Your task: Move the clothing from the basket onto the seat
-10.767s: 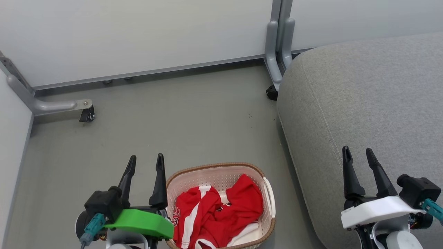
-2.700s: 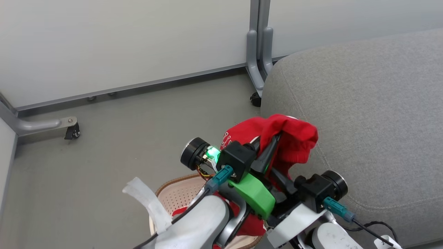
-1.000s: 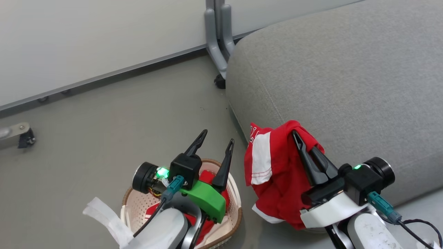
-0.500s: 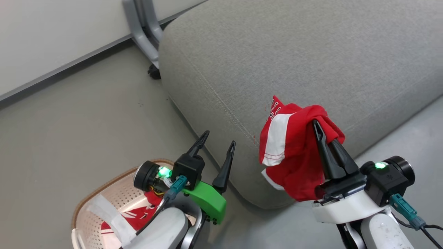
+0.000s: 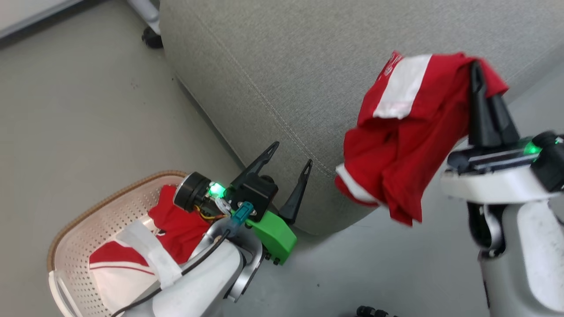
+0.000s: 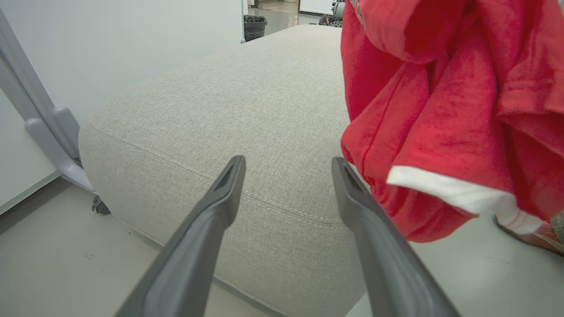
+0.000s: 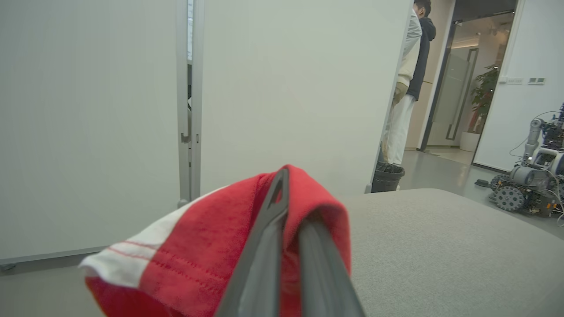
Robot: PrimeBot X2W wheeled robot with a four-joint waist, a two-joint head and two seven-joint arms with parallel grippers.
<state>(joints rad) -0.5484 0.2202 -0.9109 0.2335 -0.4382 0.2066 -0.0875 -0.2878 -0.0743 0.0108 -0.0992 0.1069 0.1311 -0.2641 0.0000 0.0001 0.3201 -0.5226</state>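
Your right gripper (image 5: 480,77) has its jaws clenched on a fold of one red garment (image 5: 396,145). The grip is near the top, so the rest drapes free below the fingers and clear of the floor (image 5: 88,110). The garment hangs at the near right corner of the seat (image 5: 308,66), by the edge and not over the middle; I cannot tell whether it touches the cushion. I judge it wants carrying farther in before you let go, or the soft cloth may slide off that rounded corner. Your left gripper (image 5: 292,152) is empty, jaws spread, fingers aimed at the seat's near side, between the seat and the basket (image 5: 88,207) on the floor to the left. That keeps it handy for the second garment (image 5: 176,224), which lies bunched in the basket.
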